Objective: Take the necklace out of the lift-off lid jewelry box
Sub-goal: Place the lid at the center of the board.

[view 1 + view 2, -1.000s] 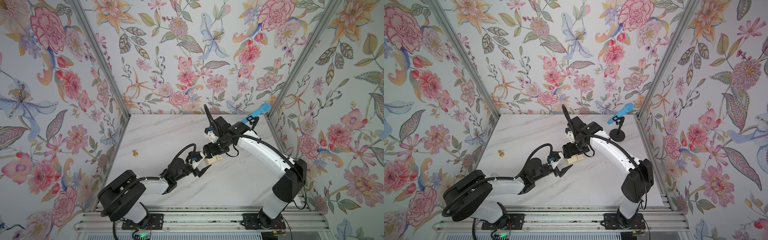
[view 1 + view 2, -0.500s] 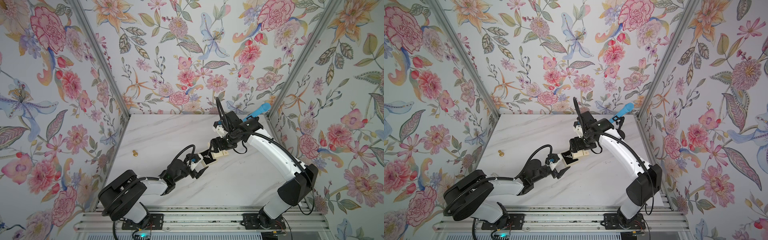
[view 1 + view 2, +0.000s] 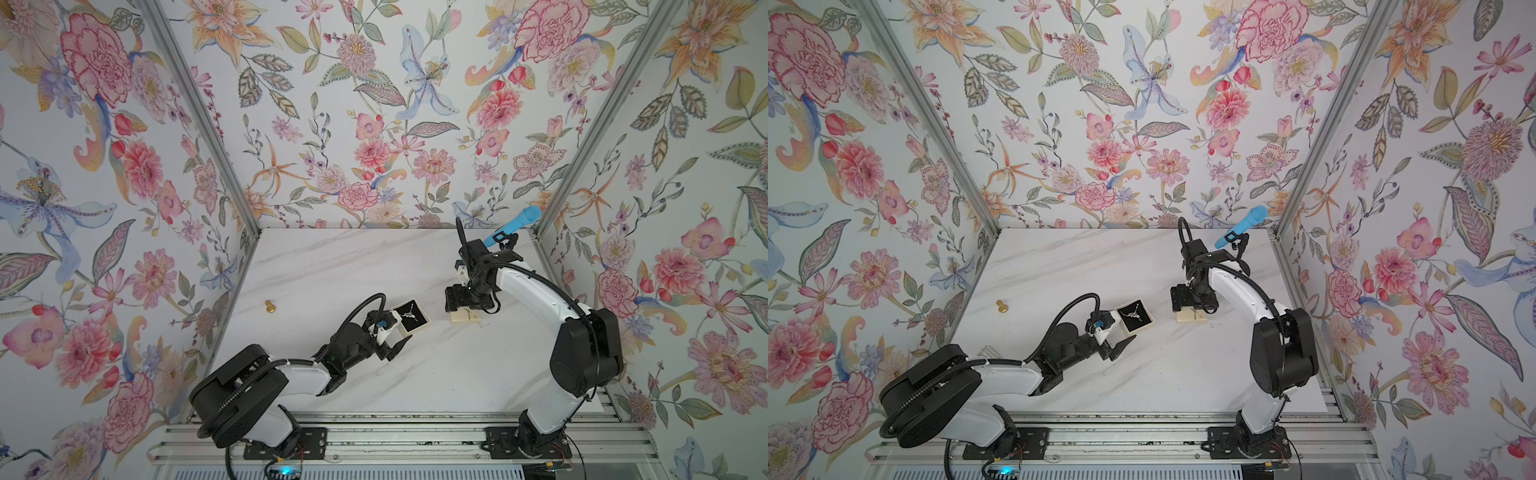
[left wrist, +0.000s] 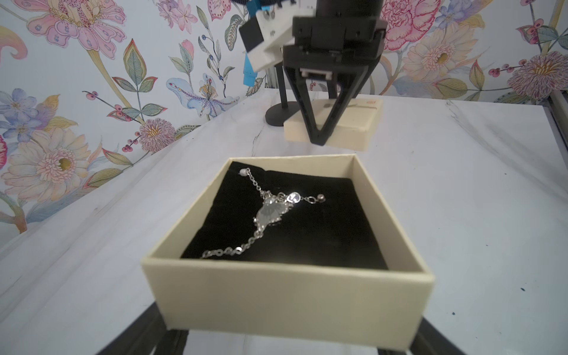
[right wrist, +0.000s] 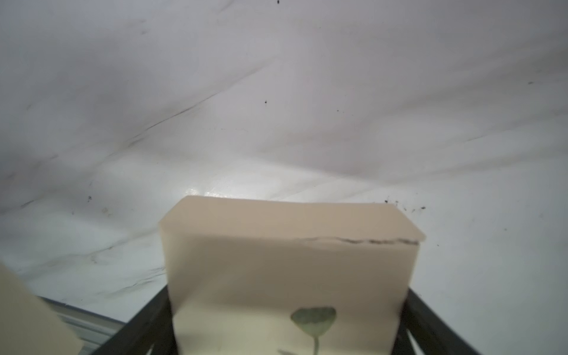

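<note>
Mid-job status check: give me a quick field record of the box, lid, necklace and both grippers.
box base: held above table, lid off
necklace: lying inside the base
lid: apart from the base, between the right jaws
left gripper: jaws hold the base's sides
right gripper: jaws closed on the lid
gold knob: loose on table, away from both arms
remaining: necklace not yet taken out
</note>
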You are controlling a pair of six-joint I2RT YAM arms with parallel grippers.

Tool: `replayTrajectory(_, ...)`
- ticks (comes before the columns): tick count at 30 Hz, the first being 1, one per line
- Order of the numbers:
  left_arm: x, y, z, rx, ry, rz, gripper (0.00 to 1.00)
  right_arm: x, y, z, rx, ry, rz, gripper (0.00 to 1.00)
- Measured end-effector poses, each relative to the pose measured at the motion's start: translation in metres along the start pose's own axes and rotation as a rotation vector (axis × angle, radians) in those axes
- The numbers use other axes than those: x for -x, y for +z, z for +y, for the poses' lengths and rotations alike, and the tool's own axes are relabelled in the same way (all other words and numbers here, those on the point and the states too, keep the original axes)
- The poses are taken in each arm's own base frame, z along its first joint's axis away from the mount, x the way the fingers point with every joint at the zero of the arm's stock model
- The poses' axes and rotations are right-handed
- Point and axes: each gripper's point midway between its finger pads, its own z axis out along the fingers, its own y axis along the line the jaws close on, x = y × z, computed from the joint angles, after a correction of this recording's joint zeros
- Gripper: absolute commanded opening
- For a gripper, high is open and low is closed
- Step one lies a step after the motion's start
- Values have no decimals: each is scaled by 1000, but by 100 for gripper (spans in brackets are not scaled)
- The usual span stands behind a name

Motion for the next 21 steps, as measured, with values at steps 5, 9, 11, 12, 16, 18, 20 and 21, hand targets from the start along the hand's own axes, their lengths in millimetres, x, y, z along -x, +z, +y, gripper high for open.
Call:
replayTrajectory(5,0,-1,1,4,1,-2,75,-5,54,-11,-38,10,70,86)
replayTrajectory(9,1,-2,1,5,1,-7,75,-4,79,-16,-60,9,84,89)
replayTrajectory(11,2,-2,1,5,2,-8,75,2,81,-15,-59,4,60,94)
replayTrajectory(12,2,-2,1,5,2,-8,75,2,81,-15,-59,1,57,97)
replayTrajectory(16,2,-2,1,5,2,-8,75,5,80,-15,-64,-6,33,100)
replayTrajectory(18,2,-2,1,5,2,-8,75,2,78,-16,-63,-7,27,100)
replayTrajectory(20,2,-2,1,5,4,-8,75,-1,72,-16,-66,-7,22,100)
replayTrajectory(21,2,-2,1,5,5,-8,75,0,65,-16,-66,-8,8,100)
